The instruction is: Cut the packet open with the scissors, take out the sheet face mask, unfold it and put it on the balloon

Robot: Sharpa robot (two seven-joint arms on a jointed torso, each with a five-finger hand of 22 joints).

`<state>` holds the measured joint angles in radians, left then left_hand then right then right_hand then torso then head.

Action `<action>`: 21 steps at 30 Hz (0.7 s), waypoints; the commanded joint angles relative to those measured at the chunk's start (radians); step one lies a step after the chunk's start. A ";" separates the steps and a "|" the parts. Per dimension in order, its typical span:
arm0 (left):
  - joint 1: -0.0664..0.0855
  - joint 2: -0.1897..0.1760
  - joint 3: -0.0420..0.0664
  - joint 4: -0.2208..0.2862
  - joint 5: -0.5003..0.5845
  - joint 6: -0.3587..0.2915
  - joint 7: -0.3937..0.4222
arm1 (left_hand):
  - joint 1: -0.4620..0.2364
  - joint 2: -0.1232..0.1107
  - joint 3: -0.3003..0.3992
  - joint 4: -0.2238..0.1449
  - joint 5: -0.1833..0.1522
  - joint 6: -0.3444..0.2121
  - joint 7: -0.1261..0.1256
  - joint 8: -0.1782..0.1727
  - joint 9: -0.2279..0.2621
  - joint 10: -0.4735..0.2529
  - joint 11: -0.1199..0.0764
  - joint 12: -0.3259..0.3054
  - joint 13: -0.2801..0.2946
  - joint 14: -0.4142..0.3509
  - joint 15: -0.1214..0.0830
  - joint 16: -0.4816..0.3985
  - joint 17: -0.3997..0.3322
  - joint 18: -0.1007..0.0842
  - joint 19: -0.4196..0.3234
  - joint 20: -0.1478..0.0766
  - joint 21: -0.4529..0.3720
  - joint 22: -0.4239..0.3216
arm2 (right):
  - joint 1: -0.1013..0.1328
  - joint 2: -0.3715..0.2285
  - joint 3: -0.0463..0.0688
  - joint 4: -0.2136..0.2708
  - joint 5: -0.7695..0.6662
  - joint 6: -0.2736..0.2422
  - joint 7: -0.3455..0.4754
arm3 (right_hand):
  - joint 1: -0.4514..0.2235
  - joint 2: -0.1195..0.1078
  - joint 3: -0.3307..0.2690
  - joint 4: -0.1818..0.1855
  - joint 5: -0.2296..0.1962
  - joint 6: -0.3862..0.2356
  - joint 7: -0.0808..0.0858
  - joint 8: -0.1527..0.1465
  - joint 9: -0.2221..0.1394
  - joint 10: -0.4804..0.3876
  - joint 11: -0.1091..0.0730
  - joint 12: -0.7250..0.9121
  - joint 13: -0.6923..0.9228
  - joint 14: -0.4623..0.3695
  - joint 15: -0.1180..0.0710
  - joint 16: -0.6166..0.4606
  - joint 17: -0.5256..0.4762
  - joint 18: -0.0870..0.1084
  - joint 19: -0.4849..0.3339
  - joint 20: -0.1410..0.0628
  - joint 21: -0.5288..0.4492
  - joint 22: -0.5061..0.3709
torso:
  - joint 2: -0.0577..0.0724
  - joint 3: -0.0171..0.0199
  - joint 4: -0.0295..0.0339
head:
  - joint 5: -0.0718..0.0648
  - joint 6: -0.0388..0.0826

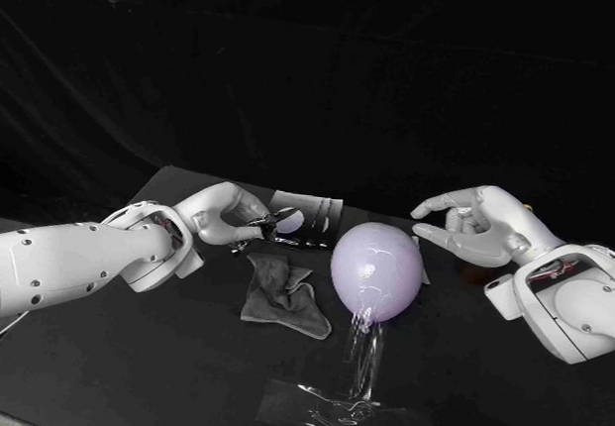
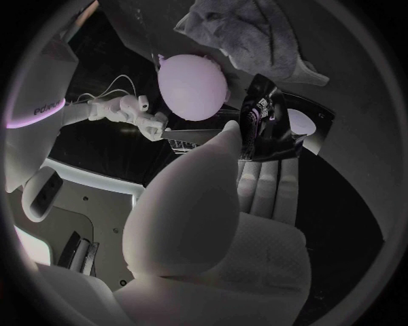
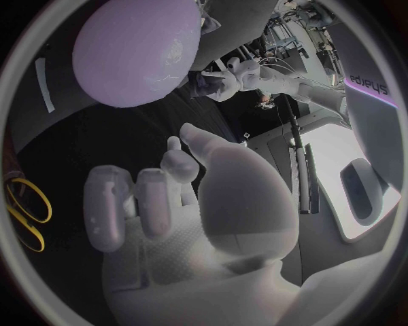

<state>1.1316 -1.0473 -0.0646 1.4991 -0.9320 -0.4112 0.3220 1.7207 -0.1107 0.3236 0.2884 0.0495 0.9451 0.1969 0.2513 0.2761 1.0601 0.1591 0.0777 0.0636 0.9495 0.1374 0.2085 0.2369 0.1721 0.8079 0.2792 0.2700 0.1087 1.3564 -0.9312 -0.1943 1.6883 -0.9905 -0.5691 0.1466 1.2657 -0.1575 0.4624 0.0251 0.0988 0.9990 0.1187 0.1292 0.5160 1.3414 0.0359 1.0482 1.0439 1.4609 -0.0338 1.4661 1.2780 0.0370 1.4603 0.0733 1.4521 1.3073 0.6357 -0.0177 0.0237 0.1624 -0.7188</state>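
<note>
Mask [image 1: 284,293] lies crumpled and grey on the desk [image 1: 124,358], just in front of the left robot hand [image 1: 225,214] and a little below it, between that hand and the balloon [image 1: 378,266]. Not on the balloon; still bunched, not spread flat.

Left robot hand: fingers curled in, thumb and fingers closed on the near edge of the packet [image 1: 307,216]. Packet dark and shiny, and sticks out from the fingertips toward the balloon. In the left wrist view the fingers run under the packet with the thumb at its edge.

Balloon pale lilac, egg-shaped, upright on a clear stand [image 1: 359,376], between the two hands.

Right robot hand [image 1: 481,229]: index finger and thumb held out, other fingers curled in, nothing held. It hovers beside the upper part of the balloon, fingertips pointing at it; the right wrist view shows a gap between fingertips and balloon.

Scissors [image 3: 26,212]: yellow handles on the desk, off to the side of the right robot hand, apart from it. Blades cannot be made out.
</note>
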 commanded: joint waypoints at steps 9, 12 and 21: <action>0.013 0.091 0.001 -0.026 0.575 0.287 0.147 | -0.012 -0.002 0.022 -0.003 -0.001 0.007 0.004 0.003 -0.001 0.013 0.003 -0.010 -0.001 0.007 -0.001 -0.006 -0.001 0.006 0.007 0.006 0.006 0.000 | 0.050 0.110 0.005 -0.103 -0.015 0.024 0.029 | 0.019 0.029 0.032 -0.001 -0.025 -0.013 0.013 -0.023 -0.011 -0.012 0.005 -0.016 -0.002 0.054 0.004 0.000 -0.004 0.000 0.021 0.005 -0.007 0.176 | 0.000 0.0022 0.0005 | -0.033 0.086; 0.014 0.116 0.001 -0.038 0.634 0.334 0.153 | -0.011 -0.002 0.025 -0.005 -0.001 0.006 0.004 0.003 -0.001 0.013 0.003 -0.011 -0.001 0.008 -0.001 -0.007 -0.001 0.006 0.008 0.006 0.007 0.001 | 0.062 0.148 0.006 -0.134 -0.040 0.024 0.041 | 0.026 0.033 0.042 -0.005 -0.045 -0.014 0.014 -0.027 -0.015 -0.020 0.006 -0.031 -0.012 0.051 0.005 -0.004 -0.015 0.003 0.013 0.006 -0.018 0.168 | 0.001 0.0018 0.0001 | -0.040 0.101; 0.015 0.164 0.002 -0.066 0.716 0.416 0.159 | -0.011 -0.003 0.026 -0.005 -0.001 0.005 0.004 0.002 -0.001 0.013 0.003 -0.012 -0.002 0.007 -0.001 -0.008 -0.001 0.006 0.009 0.006 0.008 0.001 | 0.080 0.220 0.008 -0.194 -0.084 0.023 0.072 | 0.018 0.014 0.050 -0.005 -0.046 -0.023 0.022 -0.044 -0.027 -0.107 0.013 -0.189 -0.141 0.027 0.011 -0.043 -0.100 0.023 -0.041 0.011 -0.094 0.119 | 0.001 0.0007 0.0024 | -0.060 0.117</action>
<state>1.1435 -0.8882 -0.0641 1.4346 -0.3022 -0.0799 0.4468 1.7168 -0.1149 0.3454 0.2828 0.0491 0.9487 0.2006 0.2511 0.2743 1.0672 0.1592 0.0714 0.0637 0.9492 0.1377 0.2039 0.2369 0.1702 0.8114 0.2826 0.2739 0.1087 1.4345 -0.7163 -0.1872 1.4995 -1.0306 -0.5594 0.1824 1.2902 -0.1331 0.5080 0.0207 0.0575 0.9749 0.1323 0.0885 0.4899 1.2469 0.0498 0.8758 0.9168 1.4627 -0.0285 1.4268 1.1869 0.0454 1.4285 0.0865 1.3662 1.3081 0.6367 -0.0163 0.0251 0.1074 -0.6049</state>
